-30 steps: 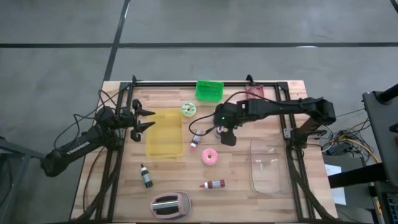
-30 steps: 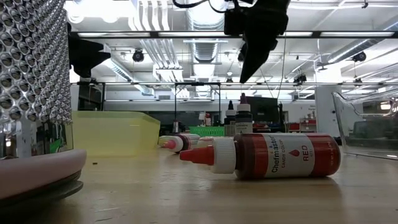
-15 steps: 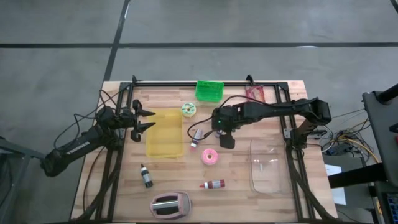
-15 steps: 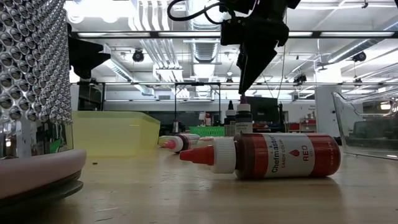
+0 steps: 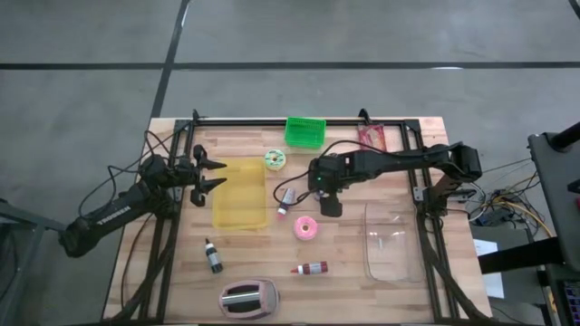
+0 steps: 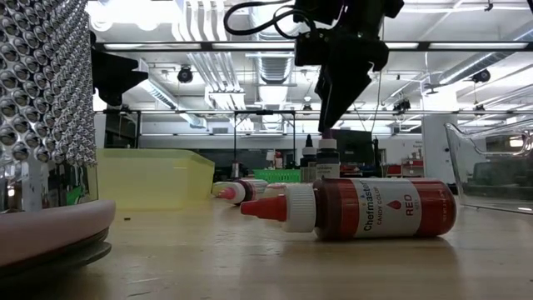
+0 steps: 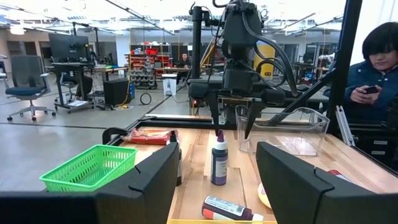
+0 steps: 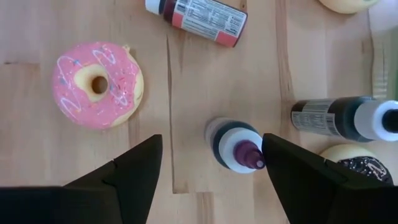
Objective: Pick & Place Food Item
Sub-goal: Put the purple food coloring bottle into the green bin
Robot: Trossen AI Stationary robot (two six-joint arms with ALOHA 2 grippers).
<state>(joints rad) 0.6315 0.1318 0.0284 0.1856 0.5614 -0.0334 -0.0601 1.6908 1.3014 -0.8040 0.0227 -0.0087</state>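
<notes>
A pink frosted donut [image 8: 97, 84] lies flat on the wooden table [image 5: 353, 272], also seen in the high view [image 5: 306, 228]. My right gripper [image 5: 328, 201] hangs open, pointing steeply down, over an upright purple-capped bottle [image 8: 236, 146] next to the donut. Seen from the left wrist, its fingertips [image 7: 233, 127] stand just above the bottle's cap [image 7: 219, 134] and hold nothing. Near the table's left edge my left gripper [image 5: 210, 173] waits level and open, beside a yellow container [image 5: 239, 193].
Small bottles lie around the gripper [image 8: 199, 15] [image 8: 345, 118], and a chocolate donut [image 8: 354, 165] is close by. A red bottle [image 5: 311, 268], black bottle [image 5: 213, 256], clear container [image 5: 393, 240], green basket [image 5: 304, 131] and metal grater [image 5: 248, 299] are on the table. A person [image 7: 373, 56] sits beyond.
My right gripper has come down a little toward the upright purple-capped bottle, still open. The bottles and the donuts lie as before.
</notes>
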